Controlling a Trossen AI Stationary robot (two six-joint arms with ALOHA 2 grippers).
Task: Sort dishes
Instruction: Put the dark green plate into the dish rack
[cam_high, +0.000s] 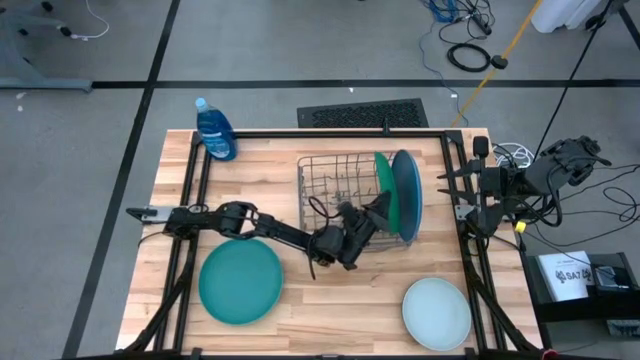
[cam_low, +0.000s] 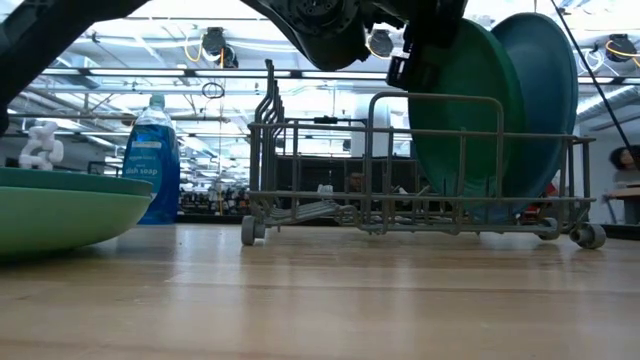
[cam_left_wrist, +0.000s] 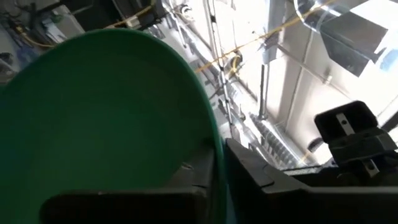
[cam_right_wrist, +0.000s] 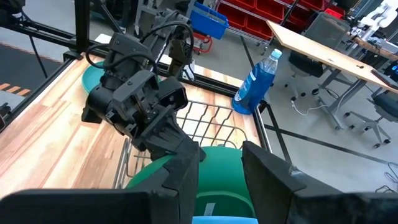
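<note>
Left hand (cam_high: 378, 212) clamped on round dark green plate (cam_high: 384, 190) upright in grey wire rack (cam_high: 335, 180); right hand's state: empty, part open

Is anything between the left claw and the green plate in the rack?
No. The left claw already straddles the green plate's rim, which stands upright in the wire rack beside the blue plate.

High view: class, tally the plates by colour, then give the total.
Green plate in the wire rack: 1
Blue plate in the rack: 1
Teal plate on the table: 1
Pale mint plate on the table: 1
Total: 4
</note>
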